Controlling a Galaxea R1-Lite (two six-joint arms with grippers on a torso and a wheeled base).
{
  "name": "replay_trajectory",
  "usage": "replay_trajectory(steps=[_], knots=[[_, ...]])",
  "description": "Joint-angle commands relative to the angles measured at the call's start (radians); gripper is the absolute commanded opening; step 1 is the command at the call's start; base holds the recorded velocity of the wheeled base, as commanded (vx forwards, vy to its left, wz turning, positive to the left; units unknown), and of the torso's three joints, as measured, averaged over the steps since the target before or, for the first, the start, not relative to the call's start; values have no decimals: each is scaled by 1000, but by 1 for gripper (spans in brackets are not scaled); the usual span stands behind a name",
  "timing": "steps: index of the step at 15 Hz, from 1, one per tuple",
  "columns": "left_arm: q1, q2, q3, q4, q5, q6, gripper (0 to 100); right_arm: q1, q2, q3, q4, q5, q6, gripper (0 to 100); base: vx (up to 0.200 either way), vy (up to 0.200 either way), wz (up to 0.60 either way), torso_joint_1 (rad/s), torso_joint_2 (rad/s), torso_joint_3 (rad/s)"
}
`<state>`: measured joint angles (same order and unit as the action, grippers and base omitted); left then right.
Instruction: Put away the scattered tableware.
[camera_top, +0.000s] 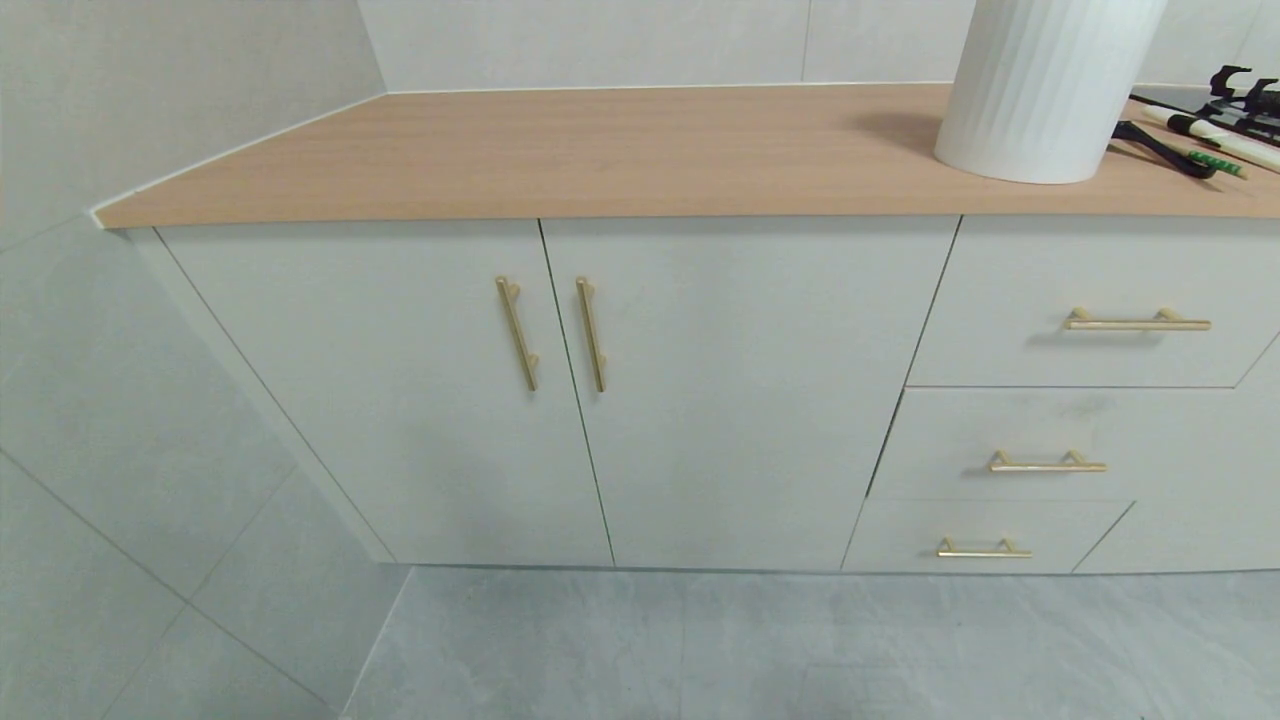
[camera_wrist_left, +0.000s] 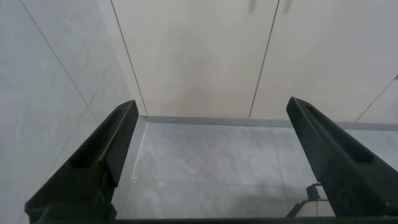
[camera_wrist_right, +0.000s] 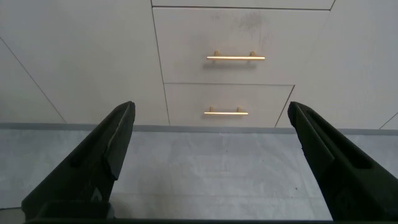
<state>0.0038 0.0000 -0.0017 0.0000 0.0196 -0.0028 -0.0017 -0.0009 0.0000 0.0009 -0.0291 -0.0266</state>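
Observation:
Scattered utensils (camera_top: 1200, 135) with black, white and green handles lie on the wooden countertop (camera_top: 560, 150) at the far right, beside a tall white ribbed container (camera_top: 1045, 90). My left gripper (camera_wrist_left: 211, 112) hangs open low in front of the cabinet doors (camera_wrist_left: 199, 56), above the grey floor, with nothing between its fingers. My right gripper (camera_wrist_right: 211, 115) is open too, empty, low before the two lower drawers (camera_wrist_right: 236, 59) with brass handles.
A white cabinet with two doors and brass handles (camera_top: 550, 335) stands under the counter, with three drawers (camera_top: 1090, 400) to its right. A tiled wall (camera_top: 130, 330) closes off the left side. Grey floor (camera_top: 800, 650) lies open in front.

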Motion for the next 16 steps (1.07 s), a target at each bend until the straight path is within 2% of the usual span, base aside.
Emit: replay_trajectory(steps=[1, 5, 16], knots=[[1, 2, 0, 0, 0, 0, 100, 0, 2, 0, 1, 0, -1, 100, 0, 0, 0, 0, 0, 0], [1, 2, 0, 0, 0, 1, 100, 0, 2, 0, 1, 0, -1, 100, 0, 0, 0, 0, 0, 0], [1, 2, 0, 0, 0, 0, 100, 0, 2, 0, 1, 0, 1, 100, 0, -200, 0, 1, 1, 4]])
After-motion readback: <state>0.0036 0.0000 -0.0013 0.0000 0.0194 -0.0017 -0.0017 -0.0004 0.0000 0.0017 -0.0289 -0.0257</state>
